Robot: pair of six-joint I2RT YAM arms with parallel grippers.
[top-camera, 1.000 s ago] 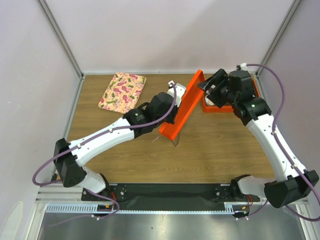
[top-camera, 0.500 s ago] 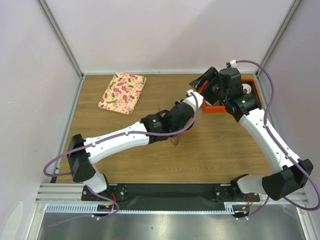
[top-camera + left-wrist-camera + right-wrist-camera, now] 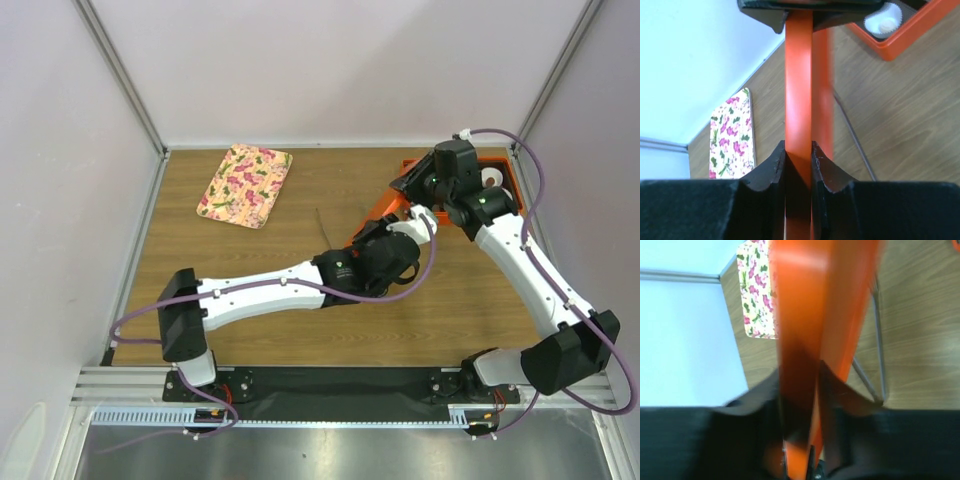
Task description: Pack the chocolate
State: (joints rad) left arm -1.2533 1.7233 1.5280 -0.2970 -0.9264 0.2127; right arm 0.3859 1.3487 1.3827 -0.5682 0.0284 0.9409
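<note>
Presently held: flat orange rectangular lid (image 3: 799, 75), on edge, above the brown wooden table (image 3: 450, 290)
Left gripper (image 3: 798, 148): pinched on the lid's near edge
Right gripper (image 3: 800, 375): clamped on the opposite end, view blurred
Shallow orange rectangular tray (image 3: 912, 34): back right, holding a white fluted paper cup (image 3: 884, 20)
Chocolate: a small lump discernible in the white cup in the tray, behind the right arm
Handling, as judged: move both grips together so the lid does not twist; turn it flat, square its corners over the tray, lower evenly, release one side at a time
</note>
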